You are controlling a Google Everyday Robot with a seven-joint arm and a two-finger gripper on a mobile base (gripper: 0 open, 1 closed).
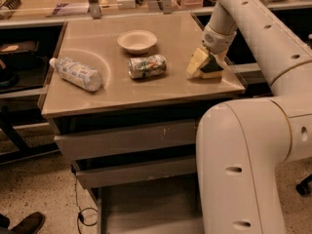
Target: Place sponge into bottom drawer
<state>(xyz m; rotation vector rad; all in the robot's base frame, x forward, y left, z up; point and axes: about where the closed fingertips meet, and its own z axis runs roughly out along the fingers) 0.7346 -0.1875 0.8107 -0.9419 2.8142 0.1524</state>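
The sponge, dark green on top with a yellow edge, lies on the tan table top near its right front corner. My gripper reaches down from the white arm and is right at the sponge, touching it on its left side. The arm's wrist hides part of the sponge. The bottom drawer is pulled out below the table front, and its flat grey floor shows. The arm's big white base link covers its right part.
A crushed can lies left of the sponge, a white bowl stands behind it, and a plastic bottle lies at the table's left. Two grey drawer fronts sit above the open drawer. A cable and a shoe are on the floor at left.
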